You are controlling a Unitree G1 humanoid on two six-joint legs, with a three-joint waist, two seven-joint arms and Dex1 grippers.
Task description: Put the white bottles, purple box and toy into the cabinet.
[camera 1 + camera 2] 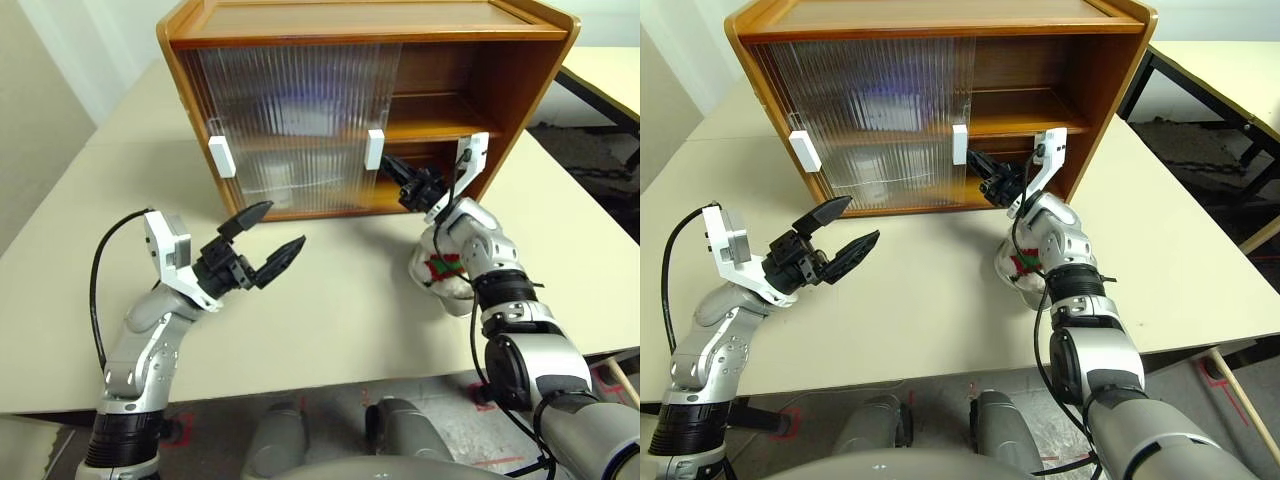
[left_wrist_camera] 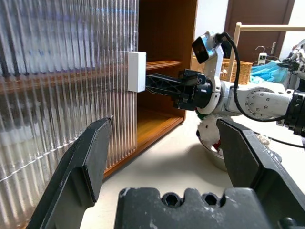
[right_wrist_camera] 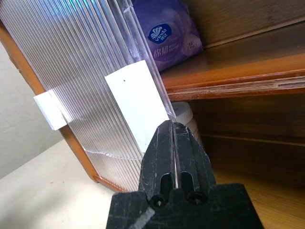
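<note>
The cabinet (image 1: 480, 95) stands on a pale table (image 1: 330, 320), both ribbed sliding doors (image 1: 300, 120) stacked over its left part, right bay open.

Right gripper (image 3: 174, 129) is pressed fully closed, nothing clamped between the fingers. Its tip sits at the edge of the inner door, just below that door's white handle (image 3: 138, 107) and at the mouth of the cabinet's open bay. Whether the tip actually touches the door edge cannot be told.

Left gripper (image 1: 268, 235) hangs over the table in front of the cabinet's left half, well apart from it, fingers spread wide, holding nothing.

The purple box (image 3: 171, 36) lies on the cabinet's inner shelf (image 3: 248, 67), behind the door edge, blue round mark facing out.

1 white bottle (image 3: 183, 114) stands on the cabinet's lower floor under that shelf, just behind the door edge, lid up. A pale shape (image 1: 270, 180) behind the ribbed doors in the lower left of the cabinet could be the 2nd bottle; too blurred to tell.

The toy (image 1: 440, 268) sits in its bowl (image 2: 214, 157) on the table outside the cabinet, in front of the open right bay, under the right forearm, partly hidden by it. Red and green of the toy visible.

2 white handles in total, the other one (image 1: 221, 155) at the cabinet's left side.
</note>
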